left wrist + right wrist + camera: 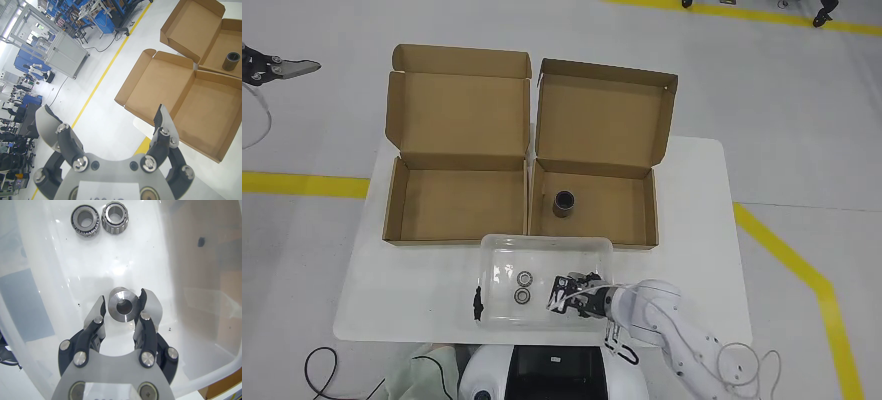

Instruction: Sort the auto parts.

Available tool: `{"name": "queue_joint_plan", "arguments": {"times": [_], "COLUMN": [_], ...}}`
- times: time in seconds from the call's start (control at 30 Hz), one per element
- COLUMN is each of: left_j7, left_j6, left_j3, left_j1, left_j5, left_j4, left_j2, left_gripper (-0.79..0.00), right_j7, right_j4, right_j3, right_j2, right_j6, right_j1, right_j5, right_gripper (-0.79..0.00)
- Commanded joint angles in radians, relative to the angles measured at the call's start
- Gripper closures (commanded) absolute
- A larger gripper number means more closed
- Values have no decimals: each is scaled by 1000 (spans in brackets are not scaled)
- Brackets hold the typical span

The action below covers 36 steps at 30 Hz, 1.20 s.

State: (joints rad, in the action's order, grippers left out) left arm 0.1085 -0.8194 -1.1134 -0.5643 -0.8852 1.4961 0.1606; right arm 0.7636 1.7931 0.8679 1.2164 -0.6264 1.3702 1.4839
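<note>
A pick is in hand: in the clear tub [542,240], lower centre of the top view, the steel sleeve [122,308] is straddled by the right pincer [122,296], narrowly parted and not yet clamped. The left pincer [103,111] is held wide and empty. Next, firm closure is likely called for, then a lift toward the box [622,205] where a dark sleeve [564,204] stands.

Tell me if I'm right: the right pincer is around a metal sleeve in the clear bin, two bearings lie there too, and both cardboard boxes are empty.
Not both. The top view shows one cardboard box empty; the other box holds a dark cylinder. The right pincer, metal sleeve, bearings and clear bin are as you said.
</note>
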Motion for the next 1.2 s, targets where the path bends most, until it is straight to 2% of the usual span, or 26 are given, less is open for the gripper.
{"name": "queue_joint_plan", "arguments": {"times": [0.0, 0.13, 0.23, 0.37, 0.63, 0.73, 0.9, 1.17], "left_j7": [0, 0, 0, 0, 0, 0, 0, 0], "left_j6": [0, 0, 0, 0, 0, 0, 0, 0], "left_j3": [0, 0, 0, 0, 0, 0, 0, 0], "left_j1": [0, 0, 0, 0, 0, 0, 0, 0], "left_j5": [0, 0, 0, 0, 0, 0, 0, 0], "left_j4": [0, 0, 0, 0, 0, 0, 0, 0], "left_j2": [0, 0, 0, 0, 0, 0, 0, 0], "left_gripper": [-785, -785, -785, -785, -785, -785, -785, -785], "right_j7": [-7, -17, -49, -162, -500, -588, -704, -812], "right_j4": [-4, -6, 3, 22, 6, -16, -44, -53], "right_j3": [-2, -7, -3, 28, 104, 122, 136, 140], "right_j2": [0, 0, -2, -7, -19, -20, -18, -12], "right_j6": [2, 2, -9, -34, -166, -178, -190, -189], "right_j1": [-4, -10, -10, -7, -31, -49, -77, -129], "right_j5": [-1, -5, -30, -85, -197, -216, -243, -277], "right_gripper": [-111, 0, 0, 0, 0, 0, 0, 0]}}
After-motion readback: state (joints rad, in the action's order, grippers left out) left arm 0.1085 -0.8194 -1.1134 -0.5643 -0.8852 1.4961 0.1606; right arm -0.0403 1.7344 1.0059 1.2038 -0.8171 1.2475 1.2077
